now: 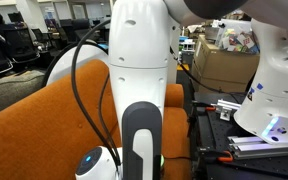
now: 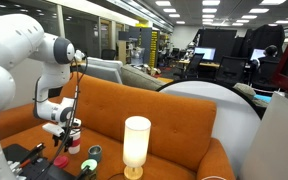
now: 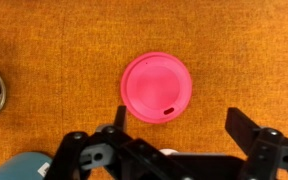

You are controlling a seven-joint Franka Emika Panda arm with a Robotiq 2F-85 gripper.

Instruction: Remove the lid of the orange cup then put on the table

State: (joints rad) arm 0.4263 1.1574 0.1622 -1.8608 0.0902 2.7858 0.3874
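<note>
Gripper (image 3: 177,118), spread wide and empty, hangs over the pink lid (image 3: 156,87) against the orange sofa (image 3: 44,40); centring on the rim before closing gently looks wisest.

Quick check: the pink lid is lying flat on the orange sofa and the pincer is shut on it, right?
Not quite. The pincer is open, not shut on the lid. The wrist view shows its fingers spread wide apart, and the pink lid is not clamped between them. The rest holds: the lid lies flat on the orange sofa.
</note>
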